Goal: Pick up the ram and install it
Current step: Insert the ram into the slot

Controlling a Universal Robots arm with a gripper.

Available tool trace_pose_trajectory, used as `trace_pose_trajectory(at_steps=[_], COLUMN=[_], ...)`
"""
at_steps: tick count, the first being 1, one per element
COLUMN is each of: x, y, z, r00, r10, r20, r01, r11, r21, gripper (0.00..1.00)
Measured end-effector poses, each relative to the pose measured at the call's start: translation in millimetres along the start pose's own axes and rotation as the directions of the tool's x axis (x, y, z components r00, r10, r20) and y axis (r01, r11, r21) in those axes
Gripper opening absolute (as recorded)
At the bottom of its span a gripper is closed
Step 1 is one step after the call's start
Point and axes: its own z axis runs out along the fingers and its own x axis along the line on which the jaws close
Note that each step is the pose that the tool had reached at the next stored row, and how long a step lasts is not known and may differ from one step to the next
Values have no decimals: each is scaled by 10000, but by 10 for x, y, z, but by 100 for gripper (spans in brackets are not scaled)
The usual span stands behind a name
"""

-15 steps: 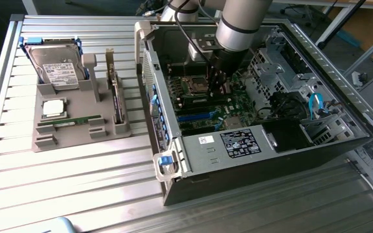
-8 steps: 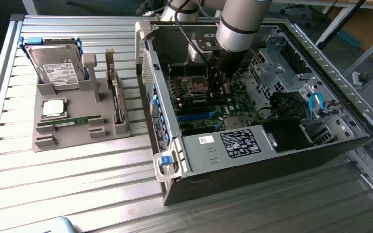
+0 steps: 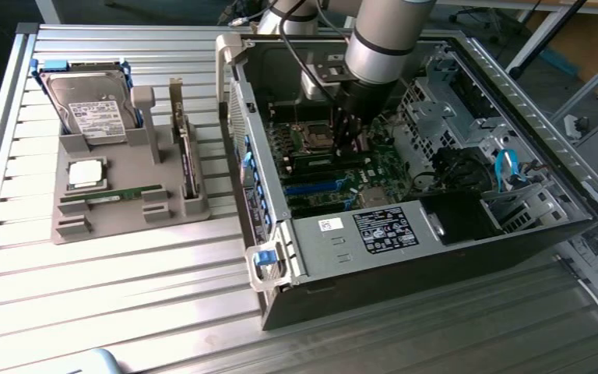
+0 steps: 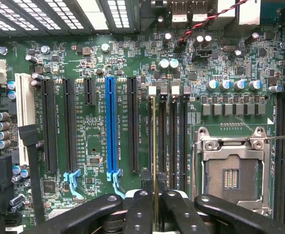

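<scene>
Claw (image 4: 155, 204) pinches the ram (image 4: 155, 146) edge-on above a memory slot (image 4: 161, 131).

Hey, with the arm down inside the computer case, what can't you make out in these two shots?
- Exterior view: the gripper tip, too dark to make out clearly.
- Wrist view: the thin green ram stick shows edge-on, so its chips and its seating in the slot stay unseen.
- Exterior view: the white case label, print too small.
</scene>
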Motion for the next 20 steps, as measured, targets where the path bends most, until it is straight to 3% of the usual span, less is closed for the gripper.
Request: trace_pose_trajectory(at_steps=[11, 20], x=[0, 1], y=[13, 13], z=[12, 3], r00=[10000, 10000], r10=[-16, -19], r20=[-2, -39], r01=[16, 19], r11=[10000, 10000], r21=[-1, 1], gripper=[13, 13])
